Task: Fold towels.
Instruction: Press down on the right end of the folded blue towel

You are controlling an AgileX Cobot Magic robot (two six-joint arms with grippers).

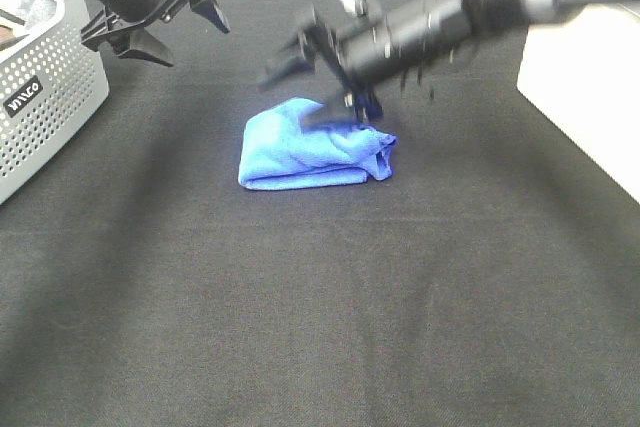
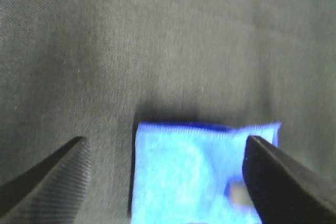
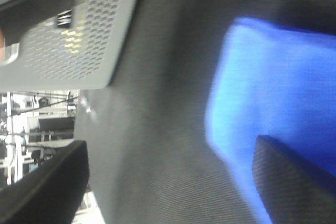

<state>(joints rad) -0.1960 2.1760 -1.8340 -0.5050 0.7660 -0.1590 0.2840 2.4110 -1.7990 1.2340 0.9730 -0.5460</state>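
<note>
Lying folded is one royal-blue fuzzy microfibre towel [image 1: 310, 147], near one perforated grey plastic basket [image 1: 50, 97]. Two black grippers, the left gripper [image 1: 190, 37] and the right gripper [image 1: 305, 92], both gape empty.

There is one blue towel [image 1: 315, 145], one black cloth [image 1: 320, 327] under it, one perforated grey basket [image 1: 45, 97] well to the towel's left in the high view, one white block [image 1: 585, 97] well to its right, and two grippers: the left gripper [image 1: 185, 32] beyond the towel's left side and the right gripper [image 1: 300, 95] just over its far edge.
</note>
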